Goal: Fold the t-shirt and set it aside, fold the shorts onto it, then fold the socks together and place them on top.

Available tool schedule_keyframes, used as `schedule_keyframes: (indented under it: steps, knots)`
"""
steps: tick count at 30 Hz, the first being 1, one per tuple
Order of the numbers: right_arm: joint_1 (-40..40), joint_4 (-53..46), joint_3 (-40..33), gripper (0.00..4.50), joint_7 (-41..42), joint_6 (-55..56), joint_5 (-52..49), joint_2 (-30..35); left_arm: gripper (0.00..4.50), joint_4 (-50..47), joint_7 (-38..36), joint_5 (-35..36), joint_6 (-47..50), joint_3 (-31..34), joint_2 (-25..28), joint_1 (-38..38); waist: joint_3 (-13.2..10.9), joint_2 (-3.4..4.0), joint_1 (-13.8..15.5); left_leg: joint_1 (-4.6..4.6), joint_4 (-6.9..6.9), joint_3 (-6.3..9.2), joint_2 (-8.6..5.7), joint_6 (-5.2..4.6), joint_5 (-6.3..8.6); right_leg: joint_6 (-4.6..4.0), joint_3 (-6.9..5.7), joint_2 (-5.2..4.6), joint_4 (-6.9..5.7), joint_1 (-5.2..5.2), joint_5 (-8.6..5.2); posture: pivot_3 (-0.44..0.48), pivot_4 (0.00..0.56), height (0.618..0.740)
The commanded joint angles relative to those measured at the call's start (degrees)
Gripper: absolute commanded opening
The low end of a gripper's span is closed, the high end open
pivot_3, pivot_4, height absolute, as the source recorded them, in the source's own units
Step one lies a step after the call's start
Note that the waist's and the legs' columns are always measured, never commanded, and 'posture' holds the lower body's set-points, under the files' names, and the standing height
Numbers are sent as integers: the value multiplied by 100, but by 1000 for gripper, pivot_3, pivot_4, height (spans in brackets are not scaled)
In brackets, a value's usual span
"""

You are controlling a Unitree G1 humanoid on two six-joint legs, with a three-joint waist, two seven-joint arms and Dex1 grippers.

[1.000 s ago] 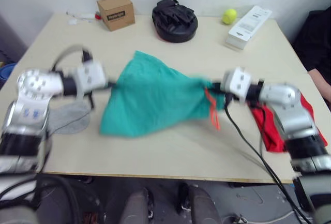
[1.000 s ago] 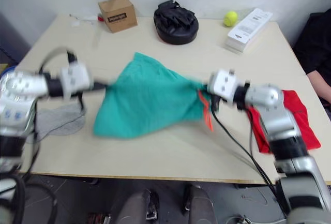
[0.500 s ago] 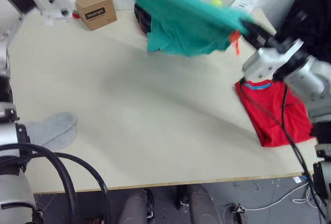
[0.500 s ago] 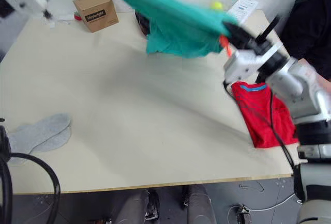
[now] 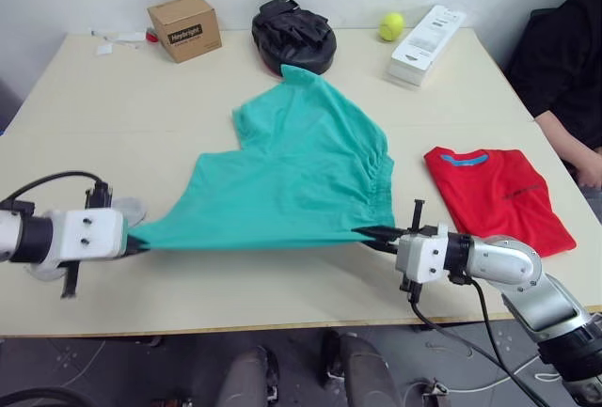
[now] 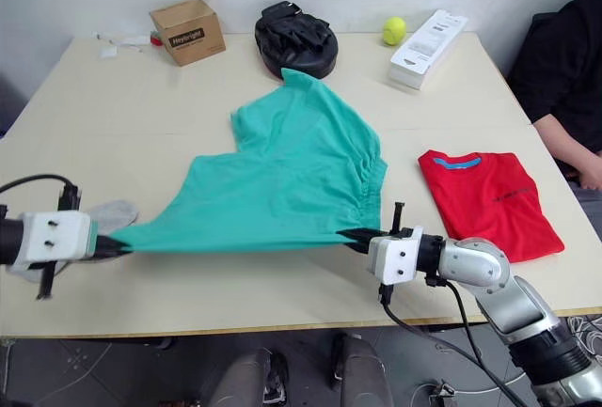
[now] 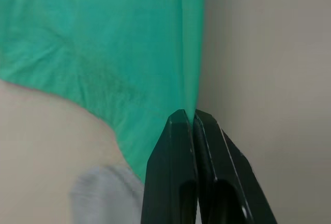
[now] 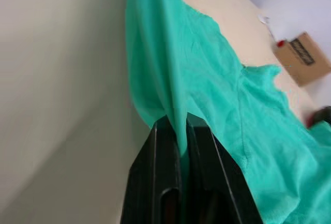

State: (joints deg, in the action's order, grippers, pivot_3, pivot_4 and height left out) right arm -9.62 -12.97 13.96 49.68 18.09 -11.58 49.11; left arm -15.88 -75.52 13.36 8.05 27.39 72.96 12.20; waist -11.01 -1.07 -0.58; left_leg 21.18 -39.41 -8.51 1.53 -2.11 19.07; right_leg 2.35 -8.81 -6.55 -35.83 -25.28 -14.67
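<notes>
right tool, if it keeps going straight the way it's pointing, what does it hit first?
The shorts. The right tool is shut on their near edge and points along the table toward the left tool, so it would likely push into the cloth; beyond that, possibly the left tool, though depth is unclear.

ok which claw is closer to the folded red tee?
Right. The right claw pinches the shorts just beside the t-shirt; the left claw grips their opposite corner, across the table.
</notes>
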Motion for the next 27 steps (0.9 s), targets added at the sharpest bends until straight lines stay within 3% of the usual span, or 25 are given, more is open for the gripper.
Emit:
schedule_keyframes:
  steps: [1,4,6,10,14,15,18,20,22,24,27]
  knots:
    - [275,-275,-236,0,774,-737,-784,398,52,-421,-767,-13,929,887,90,618,0,1,42,-2,0,0,0,2,2,-1,0,0,0,0,-1,0,150,740]
    - [515,-572,-255,0,1299,-1386,-1288,617,52,-957,-1427,147,1525,1436,-34,1242,0,1,52,1,0,1,6,9,10,-14,-2,1,-2,-6,-8,0,150,740]
    - [701,-712,-253,0,1649,-1799,-1595,787,52,-1429,-1662,502,1807,1976,-42,2095,0,1,54,2,0,2,13,16,15,-26,-10,4,-2,-8,-15,0,150,740]
    - [975,-926,-301,0,2263,-2350,-1971,1080,52,-2114,-1698,1364,1845,3269,53,4060,0,-1,44,-3,2,7,24,27,22,-43,-18,4,-5,-8,-26,0,150,740]
    - [984,-1142,-456,0,2582,-3014,-2499,1212,52,-2095,-1698,2002,1532,4198,367,5187,2,4,98,-7,1,20,24,30,26,-62,-25,4,-8,-6,-37,0,150,740]
    - [913,-1126,-496,0,2563,-3153,-2576,1172,52,-1809,-1698,1953,1361,4161,639,5087,4,7,140,-7,1,23,23,30,25,-68,-26,4,-4,-5,-40,0,150,740]
    - [684,-953,-708,0,2372,-3559,-2810,1008,52,-420,-1698,1884,828,3284,1903,3836,6,14,288,-6,0,31,18,27,29,-82,-31,10,-7,-7,-47,0,150,740]
    - [620,-834,-905,0,2261,-3804,-2979,924,52,818,-898,2329,34,2532,3107,3343,12,2,328,-1,1,29,20,31,27,-98,-32,19,-4,-6,-44,0,150,740]
    - [612,-776,-1067,0,2146,-3977,-3077,836,52,1976,57,2931,-911,2168,4229,3480,18,-8,367,-1,3,26,20,11,15,-86,-30,19,-10,-7,-36,0,150,740]
    - [620,-724,-1264,0,1960,-4227,-3259,738,52,3145,1061,3522,-1623,2488,5275,4211,20,-5,331,14,5,22,14,21,5,-69,-28,16,-9,-17,-21,0,150,740]
    - [690,-635,-1617,0,1635,-4574,-3501,577,52,3497,2597,3509,-2073,3711,5604,5156,15,2,187,20,17,7,8,15,3,-45,-35,29,-12,-20,-4,0,150,740]
